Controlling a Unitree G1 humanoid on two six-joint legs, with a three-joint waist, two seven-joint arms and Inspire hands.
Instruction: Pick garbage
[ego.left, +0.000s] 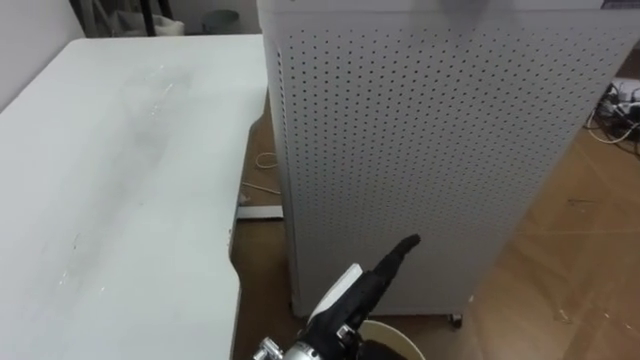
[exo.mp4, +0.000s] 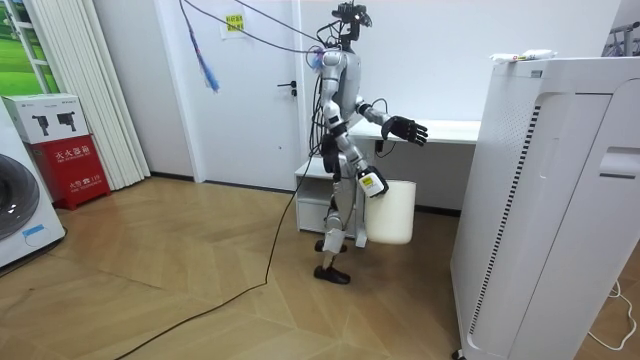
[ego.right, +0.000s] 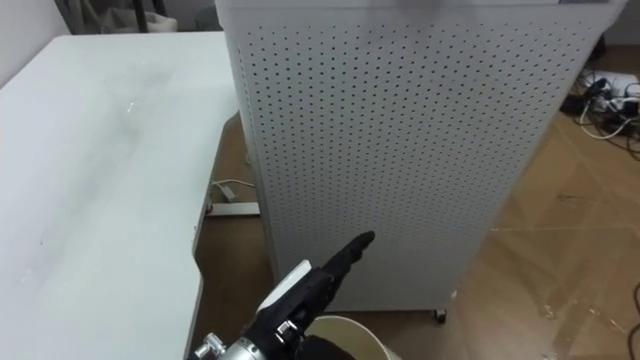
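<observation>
Robot: stands upright by the end of the white table (ego.left: 120, 180), facing the tall perforated cabinet (ego.left: 430, 150). In room view it's at 12 o'clock and the cabinet at 3.
Left hand (ego.left: 372, 288): held out in front at chest height, palm inward. Fingers straight and close together, pointing to 1 o'clock at the cabinet's lower front. Holds nothing, and looks short of the panel.
Right hand (exo.mp4: 370, 184): down at the hip, on the top edge of the white bin (exo.mp4: 392, 212). Can't tell how it grips.
Bin: hangs beside the robot's right leg, off the floor (ego.left: 580, 240). In eye views its rim peeks in at 6 o'clock, under the left hand.
Garbage: small light item (exo.mp4: 525, 56) lies on the cabinet top, 2 o'clock in room view. Can't tell what it is.
Table: 9 o'clock in eye views, just left of the cabinet w/ a narrow gap btwn them.
Cables (ego.left: 620, 108): on the floor at 3 o'clock, past the cabinet.
</observation>
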